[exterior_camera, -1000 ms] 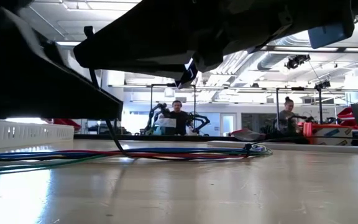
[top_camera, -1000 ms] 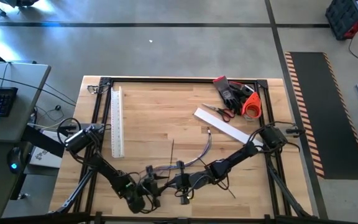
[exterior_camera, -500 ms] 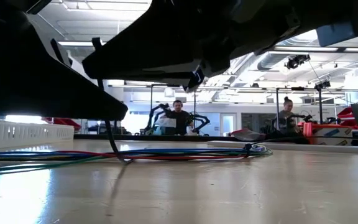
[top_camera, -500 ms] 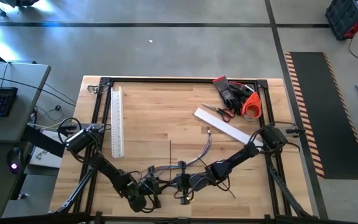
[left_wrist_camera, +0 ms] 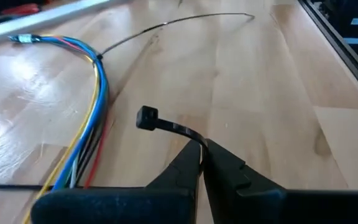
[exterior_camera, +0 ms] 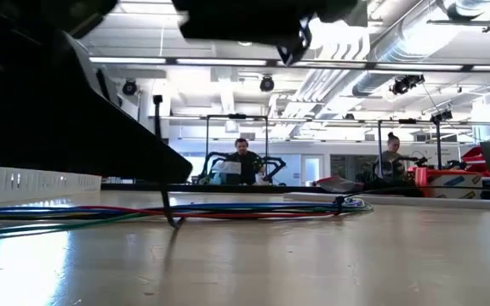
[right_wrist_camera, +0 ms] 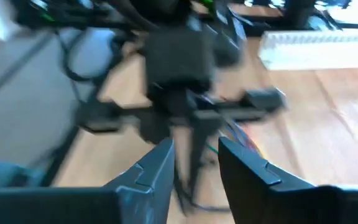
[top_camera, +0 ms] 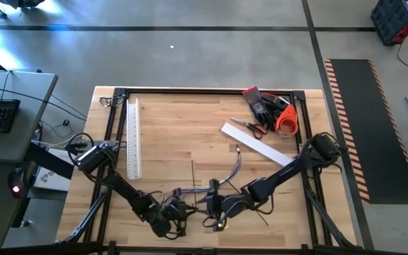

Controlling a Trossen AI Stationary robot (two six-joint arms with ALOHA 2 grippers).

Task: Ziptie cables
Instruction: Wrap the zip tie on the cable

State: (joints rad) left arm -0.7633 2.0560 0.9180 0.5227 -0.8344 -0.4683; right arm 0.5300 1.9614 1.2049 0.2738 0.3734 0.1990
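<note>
Since the earlier high view, the right arm's elbow has swung toward the right edge of the frame and the right gripper (top_camera: 218, 206) has moved a little higher and rightward, while in the low view the dark bulk overhead has lifted and the ziptie's (exterior_camera: 165, 183) lower end has dragged rightward along the tabletop (top_camera: 176, 134).

The left gripper (left_wrist_camera: 202, 154), low centre-left in the high view, is clamped on the ziptie (left_wrist_camera: 166, 126) just behind its square head, which sticks out ahead of the fingertips. The right gripper's fingers stand apart with nothing between them; its wrist view looks at the left gripper close ahead.

The cables (top_camera: 225, 179) lie along the lower centre of the high view, curving up toward the white strip (top_camera: 257, 145); in the left wrist view the cables (left_wrist_camera: 91, 118) run down the left of the frame, just beside the held ziptie.

The step in hand looks like passing the strip's tail around the bundle and handing it to the right gripper. To do it well, keep the head steady with its slot facing the right gripper, and slide the tail flat along the wood under all the wires, not between them. The right gripper should take the tail near its tip, since the strip will spring back if grasped loosely.

The held ziptie's tail sticks out above the bundle.
</note>
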